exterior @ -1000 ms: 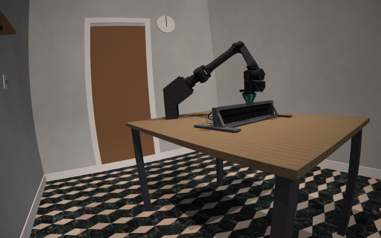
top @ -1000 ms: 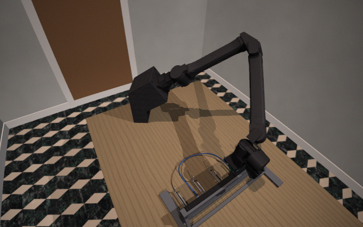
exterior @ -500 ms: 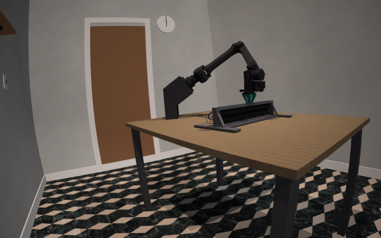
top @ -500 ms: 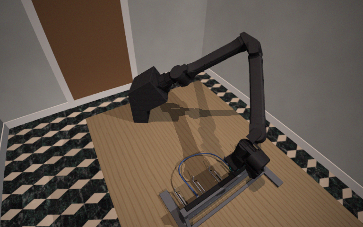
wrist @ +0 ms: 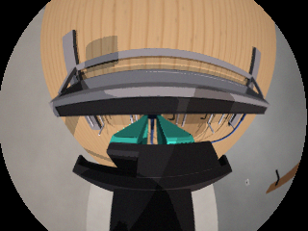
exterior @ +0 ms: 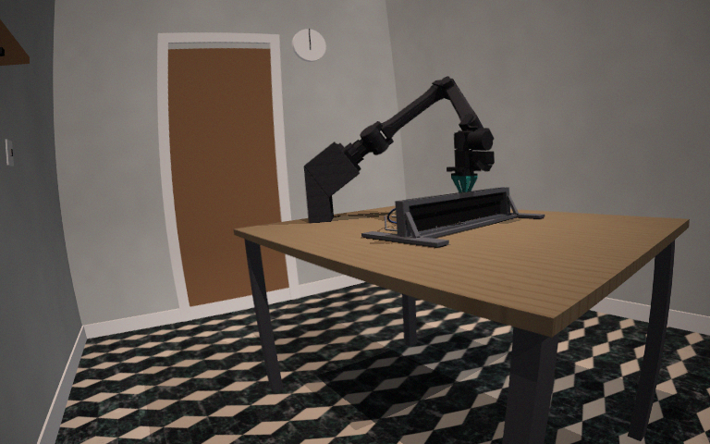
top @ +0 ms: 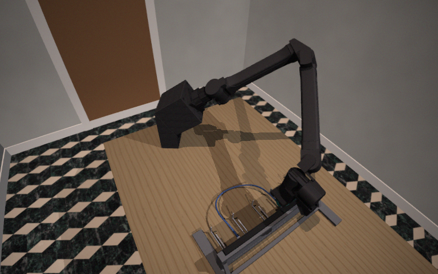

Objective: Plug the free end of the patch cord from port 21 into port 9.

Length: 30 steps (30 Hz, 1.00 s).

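Wrist view: my claw [top: 278, 202] [exterior: 464, 191] [wrist: 152, 116], clamped on the plug [wrist: 152, 115], close behind the rack [top: 329, 216] [exterior: 400, 218] [wrist: 159, 91]. Cord [top: 215, 204] [exterior: 388, 215] [wrist: 231, 138]: blue, looped to its other end. Port number and latch: cannot tell. Outstanding, I judge: full seating, release.

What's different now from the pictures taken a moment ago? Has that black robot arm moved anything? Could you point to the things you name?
Nothing visibly changed. The black robot arm [top: 309, 106] [exterior: 413, 112] [wrist: 154, 207] is in the same pose, its teal jaws closed on the blue patch cord [top: 215, 203] [wrist: 232, 138] behind the long grey metal rack [top: 264, 248] [exterior: 450, 196] [wrist: 159, 91]. The cord's loop and the rack stayed put; nothing was let go.
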Each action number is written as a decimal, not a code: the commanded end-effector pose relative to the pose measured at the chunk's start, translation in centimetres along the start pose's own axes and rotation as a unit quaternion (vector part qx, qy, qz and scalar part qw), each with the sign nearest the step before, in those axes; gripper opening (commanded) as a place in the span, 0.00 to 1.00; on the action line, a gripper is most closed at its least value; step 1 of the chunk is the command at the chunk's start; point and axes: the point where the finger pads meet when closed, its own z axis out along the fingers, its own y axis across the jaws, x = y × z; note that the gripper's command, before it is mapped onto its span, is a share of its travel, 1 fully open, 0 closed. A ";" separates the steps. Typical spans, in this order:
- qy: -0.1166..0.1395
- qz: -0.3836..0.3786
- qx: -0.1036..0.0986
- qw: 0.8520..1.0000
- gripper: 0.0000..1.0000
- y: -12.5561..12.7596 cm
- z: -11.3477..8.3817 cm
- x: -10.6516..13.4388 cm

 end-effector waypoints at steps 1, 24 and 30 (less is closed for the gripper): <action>-0.017 -0.017 -0.001 1.000 0.00 1.3 -1.2 -0.8; -0.023 -0.022 0.000 0.999 0.00 1.3 -1.6 -1.1; -0.024 -0.023 0.000 0.999 0.00 1.2 -1.6 -1.1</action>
